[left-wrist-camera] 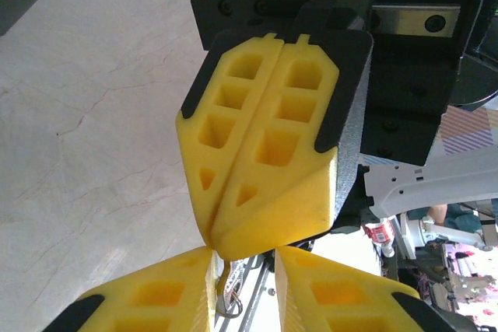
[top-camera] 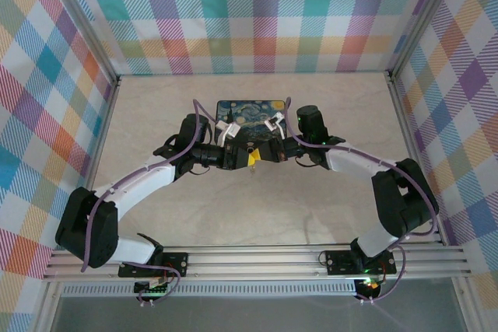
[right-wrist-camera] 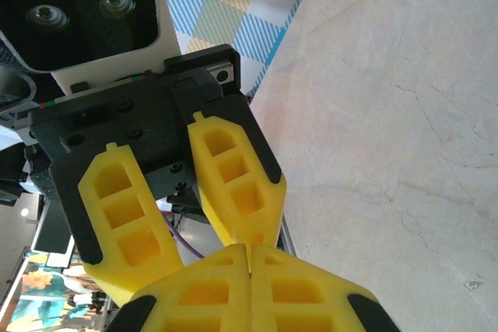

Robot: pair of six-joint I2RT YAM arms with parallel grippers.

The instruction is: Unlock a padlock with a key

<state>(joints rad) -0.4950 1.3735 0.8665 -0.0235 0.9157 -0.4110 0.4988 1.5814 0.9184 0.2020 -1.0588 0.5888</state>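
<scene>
Plaid cloth in pastel checks covers the left wall point(top-camera: 47, 75), with an aluminium post along its foot. The pale marbled table point(top-camera: 148, 122) lies bare between that edge and my left arm point(top-camera: 136, 184). The arm shell is white plastic with black joints and a purple cable along it. There is open room to its left and ahead of it.

Left gripper point(left-wrist-camera: 243, 270): jaws apart. Its 2 yellow fingers point(right-wrist-camera: 128, 223) are matte moulded blocks with square and wedge pockets, backed by black plastic. The gap between them is narrow.

The key point(left-wrist-camera: 223, 289) is thin brass-coloured metal, slightly curved. It hangs in that gap, just beside the finger at the left of my left wrist view. I cannot tell whether it touches that finger. Its top end meets the seam of the right gripper's tips.

Right gripper point(right-wrist-camera: 249, 258): 2 yellow fingers pressed flat together, clamped on the key at the very tip. The 2 grippers meet nose to nose over the table's middle, just in front of the tin box point(top-camera: 249, 113). The box is a dark rectangle with rounded corners and a swirled blue-and-yellow lid.

Right arm point(top-camera: 358, 165): same white and black build. Its elbow sits near the right wall point(top-camera: 467, 75), so there is less spare room on that side. A silver slotted rail point(top-camera: 257, 258) closes the near edge.
</scene>
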